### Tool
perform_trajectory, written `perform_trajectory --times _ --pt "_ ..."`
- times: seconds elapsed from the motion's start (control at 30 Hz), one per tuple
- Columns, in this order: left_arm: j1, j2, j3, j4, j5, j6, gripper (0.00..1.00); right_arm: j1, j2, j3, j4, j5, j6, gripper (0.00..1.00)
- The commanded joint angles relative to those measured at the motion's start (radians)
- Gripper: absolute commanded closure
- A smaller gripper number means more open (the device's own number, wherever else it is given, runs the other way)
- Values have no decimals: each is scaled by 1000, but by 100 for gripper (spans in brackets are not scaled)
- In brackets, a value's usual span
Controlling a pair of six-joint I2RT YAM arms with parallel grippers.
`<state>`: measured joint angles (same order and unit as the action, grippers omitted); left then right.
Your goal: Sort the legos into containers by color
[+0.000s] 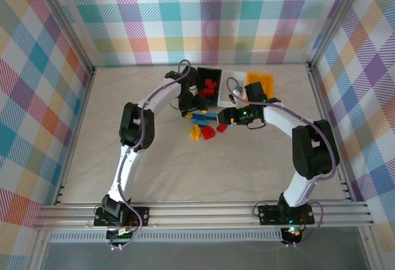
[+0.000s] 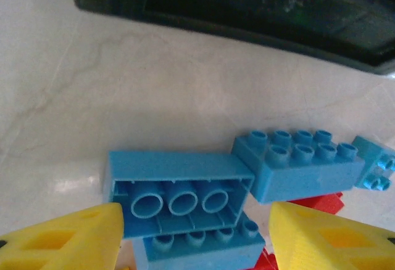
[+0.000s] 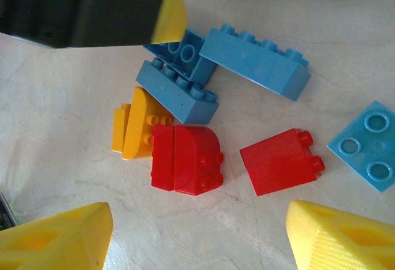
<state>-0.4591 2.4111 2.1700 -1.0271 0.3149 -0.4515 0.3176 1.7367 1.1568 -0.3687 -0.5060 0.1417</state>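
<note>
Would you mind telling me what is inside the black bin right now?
Several red bricks lie inside the black bin. The left arm covers part of its left side, so anything there is hidden.

Blue legos, red legos and a yellow lego sit on a cream marbled table.

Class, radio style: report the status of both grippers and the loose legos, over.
Left gripper open over blue legos. Right gripper open above red legos. More red in black bin. Both grippers crowd one pile.
</note>
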Motion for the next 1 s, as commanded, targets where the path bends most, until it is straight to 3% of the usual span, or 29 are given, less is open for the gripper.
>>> perform_trajectory --times 0.0,0.4,0.6,0.8,0.9,0.97 --pt "11 23 29 -63 -40 28 37 3 -2 29 -40 0 -15 25" --pt "66 -67 -144 -110 -156 64 42 2 29 56 -10 -20 24 26" --pt "96 -173 -272 -61 -132 71 41 6 22 51 -4 -26 29 26" --pt "94 -263 -290 -31 -108 77 20 14 11 29 23 -33 53 25" --pt "94 -264 -289 -42 -118 92 0 16 9 25 35 -37 64 25" --pt "94 -262 -296 -54 -131 98 0 20 8 22 40 -36 68 25"
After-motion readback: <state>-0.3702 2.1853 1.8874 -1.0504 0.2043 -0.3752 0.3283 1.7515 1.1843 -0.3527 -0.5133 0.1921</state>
